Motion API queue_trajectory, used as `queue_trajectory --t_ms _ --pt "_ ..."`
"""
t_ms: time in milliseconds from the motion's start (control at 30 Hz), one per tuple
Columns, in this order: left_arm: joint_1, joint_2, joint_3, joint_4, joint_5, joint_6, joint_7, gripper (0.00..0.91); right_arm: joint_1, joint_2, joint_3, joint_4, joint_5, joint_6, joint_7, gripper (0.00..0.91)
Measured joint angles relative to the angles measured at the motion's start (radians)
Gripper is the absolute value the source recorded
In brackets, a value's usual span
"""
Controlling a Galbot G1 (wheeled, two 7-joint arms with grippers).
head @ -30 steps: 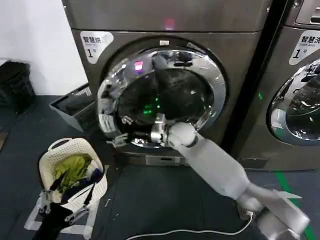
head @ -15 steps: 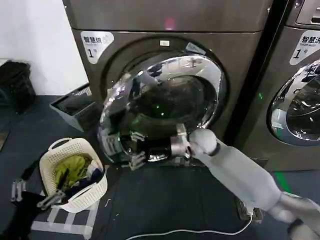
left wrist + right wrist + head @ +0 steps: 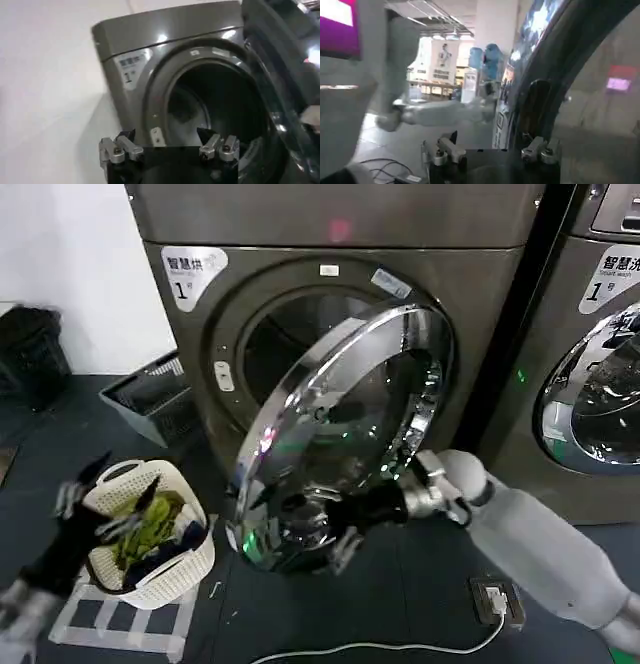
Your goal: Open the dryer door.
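Note:
The dryer (image 3: 330, 224) has its round chrome-rimmed dryer door (image 3: 340, 434) swung about half open, baring the dark drum opening (image 3: 290, 344). My right gripper (image 3: 330, 529) sits low at the door's free edge, showing dark through the tinted glass. In the right wrist view its fingers (image 3: 440, 150) stand open, with the door (image 3: 590, 115) edge running down between them. My left gripper (image 3: 110, 504) hovers open above the laundry basket, away from the door. From the left wrist view the left gripper (image 3: 169, 147) faces the dryer (image 3: 165, 25) and its open drum (image 3: 215, 100).
A white laundry basket (image 3: 130, 474) of clothes stands on the floor at the left. A grey crate (image 3: 150, 399) lies behind it. A second machine (image 3: 600, 384) stands to the right. A white cable (image 3: 380, 646) and socket (image 3: 497, 599) lie on the floor.
The door has swung outward from nearly shut to about half open, with my right arm drawing back and down to the right. My left gripper has risen over the basket.

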Motion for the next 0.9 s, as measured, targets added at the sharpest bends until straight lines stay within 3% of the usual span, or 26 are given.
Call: queue_trajectory --t_ms 300,567,733,900 --pt "-0.285 0.137 0.265 0.159 -0.025 0.002 0.031 0.907 -0.162 -0.080 0.242 -0.027 0.044 -0.010 0.020 0.907" --pt "-0.496 0.121 0.519 0.220 -0.047 -0.006 0.068 0.907 -0.612 -0.168 0.699 0.096 0.081 0.035 0.024 0.907" --pt "-0.573 0.074 0.637 0.239 -0.038 -0.017 0.075 0.907 -0.921 -0.130 1.010 0.173 0.114 0.092 0.089 0.907" --pt "-0.625 0.031 0.728 0.244 -0.038 -0.025 0.082 0.907 -1.199 -0.002 1.281 0.248 0.134 0.184 0.193 0.907"
